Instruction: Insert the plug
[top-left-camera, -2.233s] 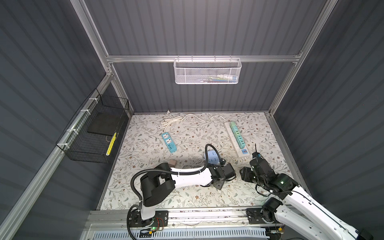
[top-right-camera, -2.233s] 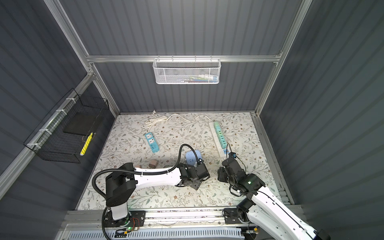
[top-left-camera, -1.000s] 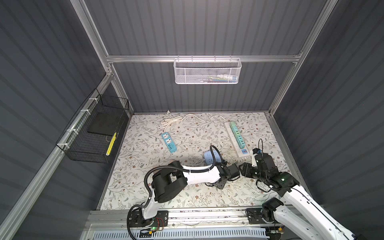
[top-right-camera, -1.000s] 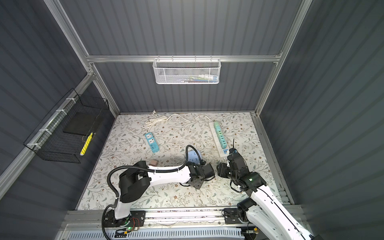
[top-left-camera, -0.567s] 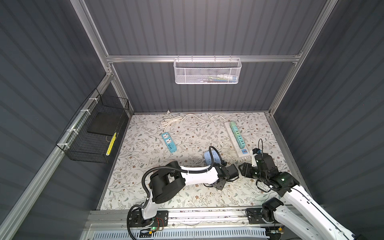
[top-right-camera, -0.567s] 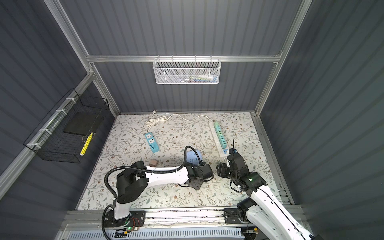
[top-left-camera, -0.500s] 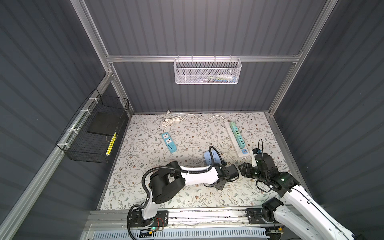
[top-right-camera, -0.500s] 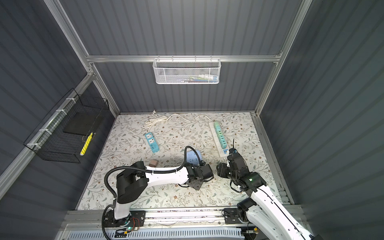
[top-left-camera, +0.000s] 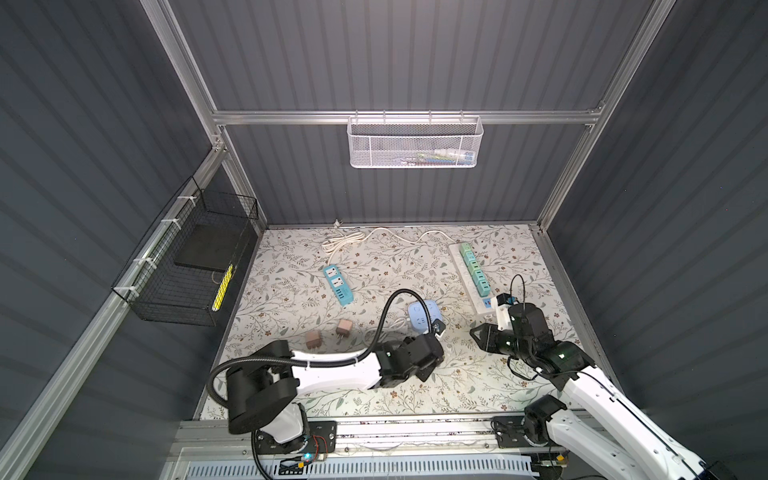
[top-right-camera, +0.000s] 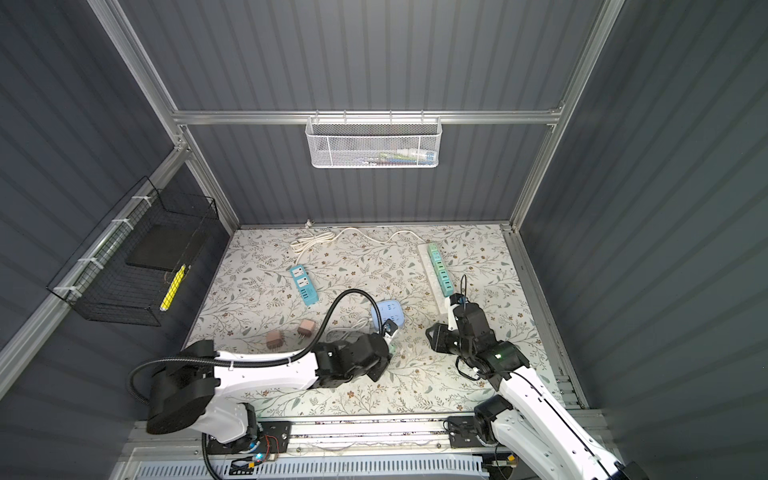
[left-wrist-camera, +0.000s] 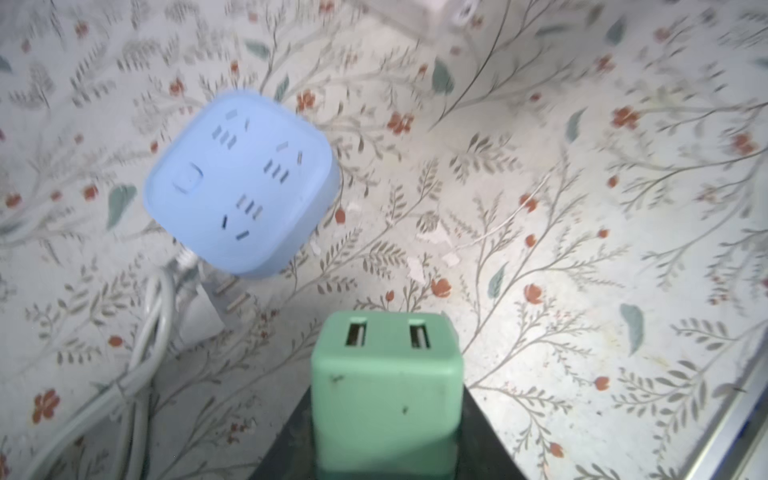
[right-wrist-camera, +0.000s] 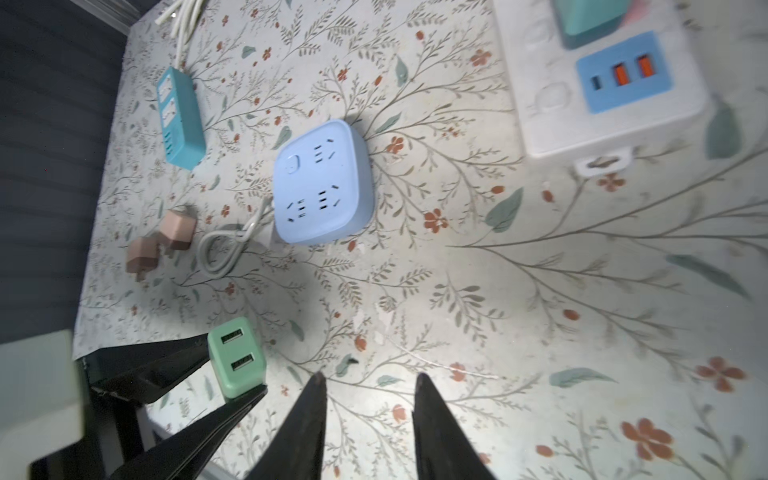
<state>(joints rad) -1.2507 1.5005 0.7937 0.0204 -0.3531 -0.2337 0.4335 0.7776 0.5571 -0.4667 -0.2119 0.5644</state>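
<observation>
Hanging on the left wall: black basket (top-left-camera: 166, 299), wire. It holds a dark flat slab (top-left-camera: 203, 249) lying on its floor and a yellow item (top-left-camera: 220, 286) at the end nearer the mat; what the item is cannot be told.

Mat (top-left-camera: 291, 266): floral, covers the table.

Brown adapter (top-left-camera: 311, 340) and second brown adapter (top-left-camera: 343, 327): just beside each other, front left of the mat.

Teal strip (top-left-camera: 338, 284): short, flat on the mat behind the adapters. White cord (top-left-camera: 345, 243) bundled near the back wall.

White basket (top-left-camera: 415, 143): mesh, hooked on the back rail, centre. Small items (top-left-camera: 449, 157) lie at its right end, too small to identify.

Left gripper (right-wrist-camera: 235, 374): clamped on the plug.

Plug (left-wrist-camera: 386, 390): mint-green cube with rounded edges. Two USB slots sit side by side on the face away from the fingers, and one side has a few dark specks. Prongs hidden. It is held off the mat, near the blue socket and not touching it.

Blue socket (left-wrist-camera: 241, 183): pale rounded square, three outlet groups and a round button on top, flat on the mat.

White strip (right-wrist-camera: 540, 104): long, with green blocks (top-left-camera: 473, 266) seated in a row and a blue USB panel (right-wrist-camera: 623, 72) at the near end.

Right gripper (right-wrist-camera: 370, 382): fingers a narrow gap apart with nothing between them, over bare mat, near the plug but apart from it.
</observation>
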